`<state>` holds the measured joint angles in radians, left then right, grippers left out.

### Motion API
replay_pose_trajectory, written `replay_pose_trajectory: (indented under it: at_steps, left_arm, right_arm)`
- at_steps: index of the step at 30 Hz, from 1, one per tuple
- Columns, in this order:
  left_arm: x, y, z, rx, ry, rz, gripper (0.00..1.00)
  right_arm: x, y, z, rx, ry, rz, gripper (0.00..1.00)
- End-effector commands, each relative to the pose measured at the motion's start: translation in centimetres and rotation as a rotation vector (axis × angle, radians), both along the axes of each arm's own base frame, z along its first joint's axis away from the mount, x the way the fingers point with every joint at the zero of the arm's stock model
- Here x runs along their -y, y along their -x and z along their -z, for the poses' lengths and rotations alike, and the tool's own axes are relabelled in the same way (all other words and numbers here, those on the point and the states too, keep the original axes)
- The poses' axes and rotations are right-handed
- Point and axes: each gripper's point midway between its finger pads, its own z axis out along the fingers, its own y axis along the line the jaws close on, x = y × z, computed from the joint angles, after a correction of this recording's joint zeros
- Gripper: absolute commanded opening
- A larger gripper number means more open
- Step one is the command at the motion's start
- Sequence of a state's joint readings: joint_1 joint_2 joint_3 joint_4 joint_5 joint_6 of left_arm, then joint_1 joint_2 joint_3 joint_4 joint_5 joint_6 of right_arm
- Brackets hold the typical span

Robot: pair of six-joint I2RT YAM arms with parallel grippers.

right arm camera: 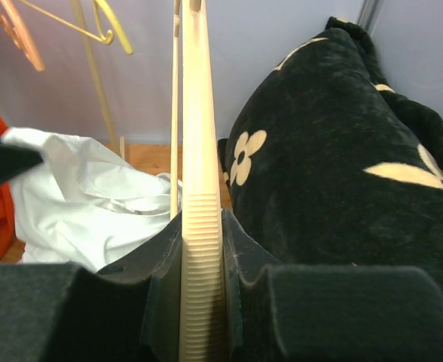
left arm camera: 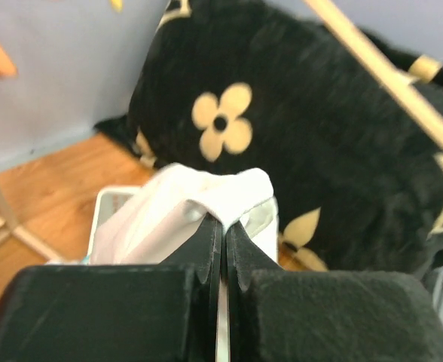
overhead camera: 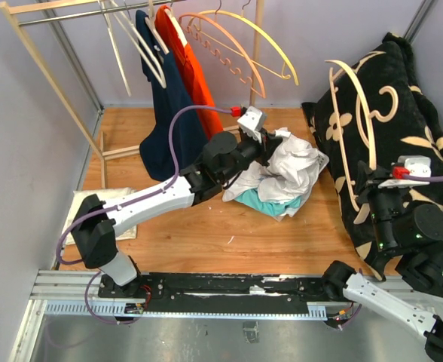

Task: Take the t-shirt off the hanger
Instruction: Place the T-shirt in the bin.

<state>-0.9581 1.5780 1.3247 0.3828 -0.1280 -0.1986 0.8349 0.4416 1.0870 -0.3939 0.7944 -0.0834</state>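
Observation:
The white t-shirt (overhead camera: 291, 170) hangs crumpled from my left gripper at centre. My left gripper (overhead camera: 269, 145) is at its left top edge, shut on a fold of the white fabric (left arm camera: 206, 192); the jaws (left arm camera: 223, 226) pinch it tight. The cream wooden hanger (overhead camera: 365, 105) stands free of the shirt, to the right, in front of the black cushion. My right gripper (overhead camera: 374, 188) is shut on the hanger's ribbed lower arm (right arm camera: 201, 249). The t-shirt also shows at the left of the right wrist view (right arm camera: 86, 204).
A large black cushion with cream flowers (overhead camera: 410, 113) leans at the right. A wooden rack at the back holds a navy shirt (overhead camera: 169, 113), an orange shirt (overhead camera: 194, 72) and empty hangers (overhead camera: 240, 45). A teal garment (overhead camera: 255, 202) lies under the white t-shirt. A pale cloth (overhead camera: 127, 222) lies at left.

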Motion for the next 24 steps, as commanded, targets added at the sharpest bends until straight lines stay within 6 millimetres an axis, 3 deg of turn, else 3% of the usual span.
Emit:
replay_pose_trajectory:
  at_steps: [1,5,13,19,24]
  left_arm:
    - [-0.4,-1.3,6.5,-0.069,-0.174,-0.074,0.01]
    - [0.3,-1.7,10.6,-0.112,-0.228,-0.073,0.01]
    - [4.0,-1.1,17.5,-0.191,-0.271,0.050,0.01]
    - [6.4,-2.1,23.4,-0.263,-0.362,0.076,0.01]
    - [7.8,-2.8,26.2,-0.316,-0.411,0.086,0.01]
  right_arm:
    - [-0.9,-0.5,-0.9,0.035,-0.048,-0.020,0.01]
    - [-1.0,-0.6,-0.8,0.032,-0.045,-0.020,0.01]
    - [-0.6,-0.4,-0.9,0.039,-0.035,-0.011,0.01]
    - [-0.5,-0.2,-1.1,0.048,-0.041,-0.018,0.01]
    - [-0.2,0.1,-1.3,0.049,-0.041,-0.021,0.01]
